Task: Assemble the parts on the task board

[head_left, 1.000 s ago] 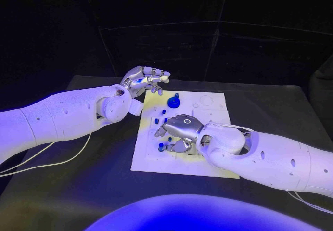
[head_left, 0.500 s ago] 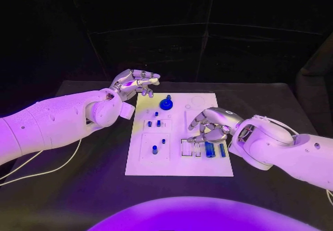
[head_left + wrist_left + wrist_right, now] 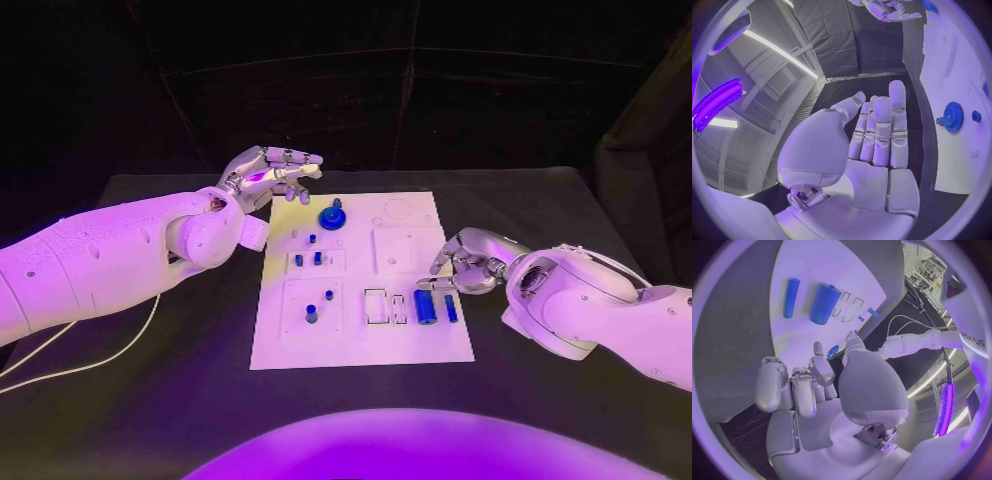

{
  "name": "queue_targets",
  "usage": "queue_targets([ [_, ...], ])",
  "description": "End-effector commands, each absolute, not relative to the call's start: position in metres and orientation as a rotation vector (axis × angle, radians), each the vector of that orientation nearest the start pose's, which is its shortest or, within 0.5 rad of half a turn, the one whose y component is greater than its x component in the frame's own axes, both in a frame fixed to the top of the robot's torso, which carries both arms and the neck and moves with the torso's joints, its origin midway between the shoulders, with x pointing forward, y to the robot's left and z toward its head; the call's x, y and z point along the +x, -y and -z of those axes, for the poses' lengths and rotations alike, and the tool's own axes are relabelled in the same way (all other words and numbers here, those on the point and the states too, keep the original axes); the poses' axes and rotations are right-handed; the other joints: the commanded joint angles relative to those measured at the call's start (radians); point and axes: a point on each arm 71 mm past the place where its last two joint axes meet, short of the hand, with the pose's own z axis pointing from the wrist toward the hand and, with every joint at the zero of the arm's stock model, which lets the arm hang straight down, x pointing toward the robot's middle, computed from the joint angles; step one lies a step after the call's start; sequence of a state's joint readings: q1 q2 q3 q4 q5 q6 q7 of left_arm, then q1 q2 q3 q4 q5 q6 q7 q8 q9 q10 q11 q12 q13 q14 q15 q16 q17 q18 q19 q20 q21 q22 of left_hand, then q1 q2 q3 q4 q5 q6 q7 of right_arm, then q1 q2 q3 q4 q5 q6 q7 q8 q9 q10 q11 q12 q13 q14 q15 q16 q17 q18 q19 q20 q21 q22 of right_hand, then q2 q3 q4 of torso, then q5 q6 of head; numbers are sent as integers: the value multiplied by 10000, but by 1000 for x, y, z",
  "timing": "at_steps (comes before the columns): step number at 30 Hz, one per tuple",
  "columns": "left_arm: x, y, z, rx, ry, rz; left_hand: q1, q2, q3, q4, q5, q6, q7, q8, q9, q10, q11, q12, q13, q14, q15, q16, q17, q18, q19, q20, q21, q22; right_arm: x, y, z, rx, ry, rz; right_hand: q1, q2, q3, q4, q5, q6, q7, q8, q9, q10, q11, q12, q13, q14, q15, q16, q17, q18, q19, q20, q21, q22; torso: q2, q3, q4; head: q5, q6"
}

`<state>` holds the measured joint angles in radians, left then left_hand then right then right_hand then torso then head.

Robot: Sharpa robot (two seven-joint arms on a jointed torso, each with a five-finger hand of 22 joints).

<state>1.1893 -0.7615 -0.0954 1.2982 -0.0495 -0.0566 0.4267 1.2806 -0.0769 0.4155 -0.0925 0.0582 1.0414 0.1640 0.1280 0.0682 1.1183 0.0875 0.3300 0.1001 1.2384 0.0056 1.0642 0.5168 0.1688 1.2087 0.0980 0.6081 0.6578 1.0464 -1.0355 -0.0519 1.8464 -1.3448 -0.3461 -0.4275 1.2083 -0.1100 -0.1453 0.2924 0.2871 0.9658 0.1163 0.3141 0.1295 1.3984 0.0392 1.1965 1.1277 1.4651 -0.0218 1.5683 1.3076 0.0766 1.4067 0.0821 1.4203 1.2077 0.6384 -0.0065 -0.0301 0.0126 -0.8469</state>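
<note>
A: Log the hands first. What do you have?

B: Your left hand (image 3: 274, 170) hangs off the far left corner of the task board (image 3: 361, 345), fingers loosely curled, nothing in them. In the left wrist view the palm is bare and the fingers stand nearly straight, so enter it as released. Your right hand (image 3: 464, 262) sits at the board's right edge, fingers bent inward; the right wrist view shows no part between them. Clenched loosely, empty.

A: And the parts?

B: The thick blue cylinder (image 3: 424, 306) lies flat in the near right area of the board, with the thin blue rod (image 3: 450, 308) just beside it on the right-hand side. Both long axes run from near edge to far edge, parallel to each other. The blue gear (image 3: 333, 216) stands at the far end, close to your left hand. Small blue pegs (image 3: 309, 257) sit in the left column.

A: Which relation decides the next move?

B: My judgement: the cylinder and rod lie just nearward and inward of your right fingertips (image 3: 437, 285), well apart from the left hand. The right hand is the nearer one. You would need to close the fingers across the short axis of the part, from its two long sides.
</note>
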Motion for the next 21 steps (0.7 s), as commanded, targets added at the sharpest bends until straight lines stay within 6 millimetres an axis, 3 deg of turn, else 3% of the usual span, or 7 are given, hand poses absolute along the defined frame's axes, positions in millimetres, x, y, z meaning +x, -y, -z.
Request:
queue_targets([
  [1,514,-223,212,-10291,-15240,16411,50,20,-49,-10,-28,-66,-17,61,4,-77,-17,66,14,-82,-10,-5,-10,140,-8,73,-48,-14,392,221,237,1652,-19669,-4391,-29,23,-188,2,-64,-217,-115,356,65,-72,-199,174,314,784,-214,-689,1713,-67,75,-143,76,43,-6,-4,-17,-18,-2],
  [2,514,-223,212,-10294,-15238,16405,60,21,-50,-17,-28,-64,-19,65,5,-77,-19,70,15,-84,-11,-4,-11,140,-7,73,-50,-16,392,221,238,1590,-19692,-4323,-39,-13,-242,37,-99,-257,-124,459,82,-65,-214,205,404,622,-284,-1248,1000,-47,83,-173,81,61,-10,-4,-23,-20,1],
  [4,514,-223,212,-10295,-15236,16404,60,21,-50,-17,-28,-64,-19,65,5,-77,-19,70,15,-84,-11,-4,-11,140,-7,73,-50,-16,391,220,239,1460,-19769,-4239,-58,-6,-264,2,-106,-293,-126,545,93,-46,-193,232,485,588,-276,-1501,675,-68,94,-207,90,86,-7,-7,-11,-28,2],
  [11,514,-223,212,-10297,-15247,16415,60,21,-50,-17,-28,-64,-19,65,5,-77,-19,70,15,-84,-11,-4,-11,140,-7,73,-50,-16,388,212,248,1121,-20130,-4220,-188,-21,-311,10,-220,-324,-156,703,113,-10,-201,269,611,637,-298,-1555,574,-76,107,-229,101,121,7,-7,17,-33,-6],
  [21,513,-224,213,-10314,-15267,16409,60,21,-50,-17,-28,-64,-19,65,5,-77,-19,70,15,-84,-11,-4,-11,140,-7,73,-50,-16,387,203,260,625,-20789,-4009,-172,89,-285,-12,-293,-188,-224,929,176,74,-254,376,800,670,-338,-1549,540,-79,114,-260,106,144,14,-14,-17,-25,-52],
])
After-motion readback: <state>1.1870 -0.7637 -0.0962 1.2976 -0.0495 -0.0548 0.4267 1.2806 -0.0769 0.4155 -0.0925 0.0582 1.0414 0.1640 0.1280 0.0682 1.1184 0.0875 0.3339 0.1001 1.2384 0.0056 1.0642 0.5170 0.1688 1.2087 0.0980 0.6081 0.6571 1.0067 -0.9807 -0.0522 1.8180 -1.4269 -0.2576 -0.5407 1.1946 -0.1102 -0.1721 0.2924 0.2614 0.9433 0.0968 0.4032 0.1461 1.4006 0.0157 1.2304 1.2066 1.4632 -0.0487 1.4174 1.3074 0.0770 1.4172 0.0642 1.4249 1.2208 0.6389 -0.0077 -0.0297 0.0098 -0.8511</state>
